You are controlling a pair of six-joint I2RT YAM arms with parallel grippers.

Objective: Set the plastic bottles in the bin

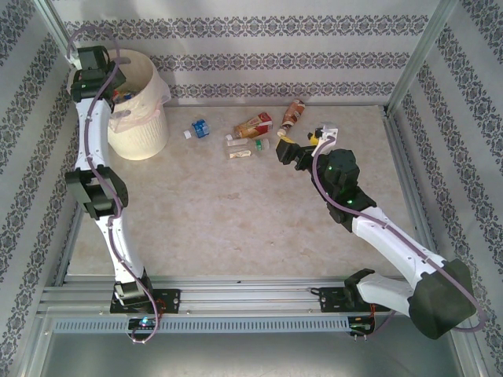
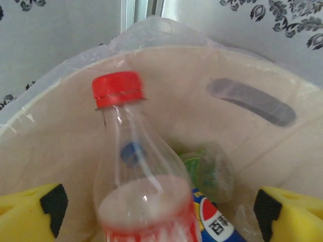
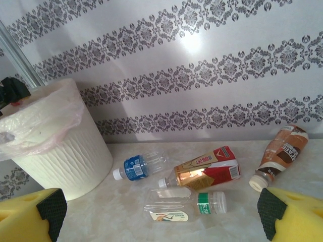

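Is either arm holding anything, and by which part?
Nothing held: left fingers stand clear of the red-capped clear plastic bottle between them; right fingers open, empty.

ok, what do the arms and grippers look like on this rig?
The left arm and right arm match: white curved links, black joint housings, a pale purple cable running along each. The right arm's wrist housing has a small green light. Left fingers and right fingers are yellow blocks with black pads on the inner corners.
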